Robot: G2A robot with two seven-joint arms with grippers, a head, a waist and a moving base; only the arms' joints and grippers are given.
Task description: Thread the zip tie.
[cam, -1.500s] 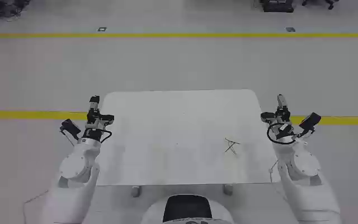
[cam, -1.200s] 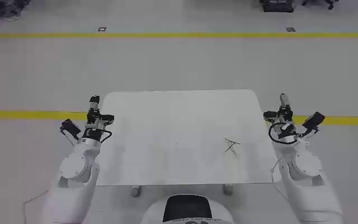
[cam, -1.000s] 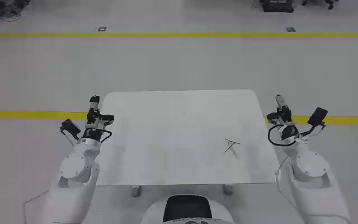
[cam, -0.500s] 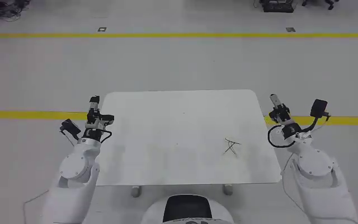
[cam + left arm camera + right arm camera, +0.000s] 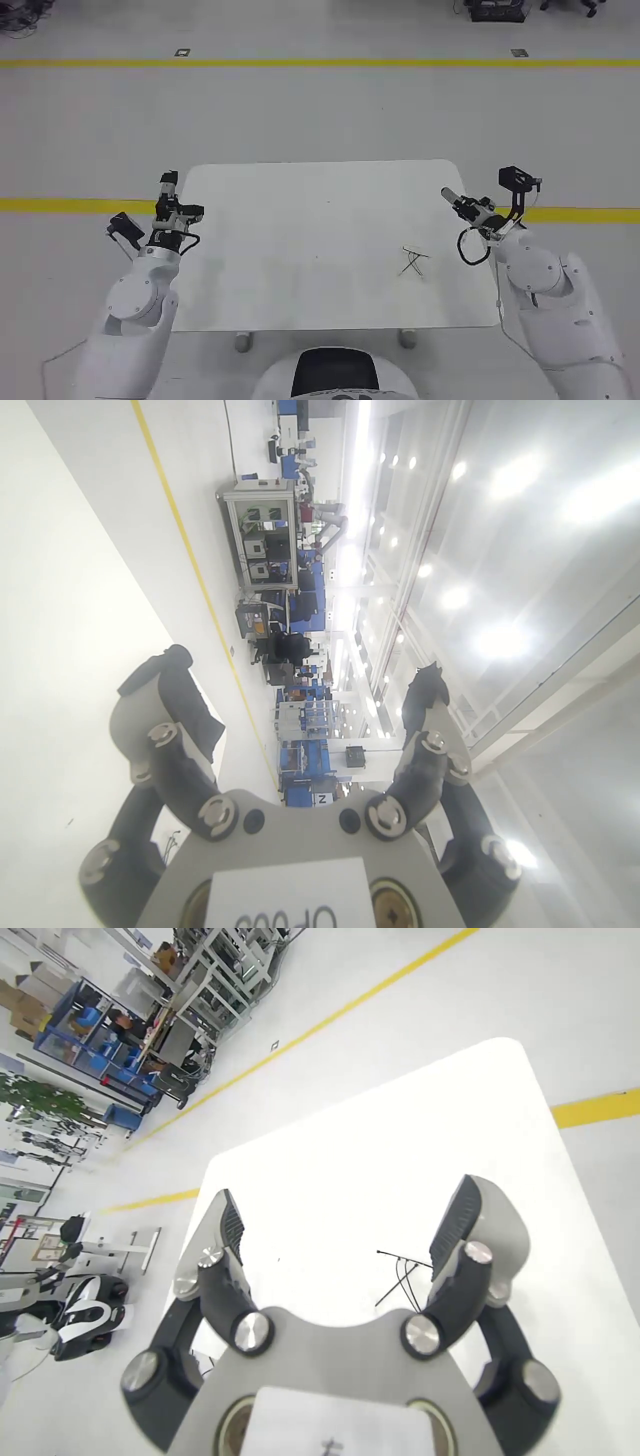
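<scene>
Thin black zip ties [image 5: 413,261] lie crossed on the white table [image 5: 300,230], toward its front right part. My right gripper [image 5: 447,194] hangs open over the table's right edge, pointing inward, with the zip ties [image 5: 402,1274] on the surface beyond its fingers and nothing between them. My left gripper [image 5: 168,180] sits open just off the table's left edge, pointing away from the body. In its wrist view the left gripper [image 5: 305,680] stands open and holds nothing.
The table is bare apart from the zip ties. Yellow floor lines [image 5: 320,63] run behind and beside the table. Racks and equipment [image 5: 200,988] stand far off in the room.
My right arm swung from beside the table's right edge, turning its gripper inward over the table toward the zip ties. The left arm has kept still.
</scene>
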